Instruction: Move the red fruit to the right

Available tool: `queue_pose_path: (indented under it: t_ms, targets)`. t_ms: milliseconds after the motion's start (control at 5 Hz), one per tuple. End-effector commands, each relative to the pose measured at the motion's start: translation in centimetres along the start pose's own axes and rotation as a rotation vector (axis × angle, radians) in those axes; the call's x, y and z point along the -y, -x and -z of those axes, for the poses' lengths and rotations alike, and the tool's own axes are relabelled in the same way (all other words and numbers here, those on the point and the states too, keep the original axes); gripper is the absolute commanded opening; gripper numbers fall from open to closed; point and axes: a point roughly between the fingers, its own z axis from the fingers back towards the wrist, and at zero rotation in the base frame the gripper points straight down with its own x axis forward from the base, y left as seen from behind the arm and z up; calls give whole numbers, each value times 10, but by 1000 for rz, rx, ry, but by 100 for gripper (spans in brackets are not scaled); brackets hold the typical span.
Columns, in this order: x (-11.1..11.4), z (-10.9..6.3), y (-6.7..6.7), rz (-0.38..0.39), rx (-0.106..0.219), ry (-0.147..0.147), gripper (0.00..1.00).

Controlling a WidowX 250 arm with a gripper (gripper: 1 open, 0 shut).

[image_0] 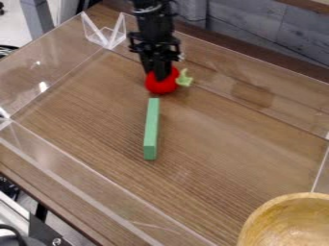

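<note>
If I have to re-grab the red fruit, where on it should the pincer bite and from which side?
Take the red fruit across its round body, coming straight down from above, as the pincer is shut on it now. The body is the widest, firmest part; the small green leaf sticks out to one side and probably offers little purchase. The green bar lies apart, so it should not obstruct a top approach.

A: Any writing, labels, brands or numbers you can read anywhere in the frame?

B: None. The clear plastic walled tray (45, 58) running from upper left to lower right carries no print, and its wood-grain floor is plain.

A: And the long flat green bar (152, 129) at centre?

B: Plain too, no marks or digits.
</note>
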Motion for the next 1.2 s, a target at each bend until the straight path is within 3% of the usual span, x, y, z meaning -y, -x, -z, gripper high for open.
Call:
queue_pose_path:
  t_ms: [0, 200, 600, 800, 1000]
  targets:
    - [3, -20, -6, 55, 60, -29, 0]
    - [7, -15, -4, 82, 52, -24, 0]
    - [32, -69, 1, 118, 152, -22, 0]
    - [61, -80, 1, 153, 180, -10, 0]
    - [102, -66, 2, 205, 166, -2, 0]
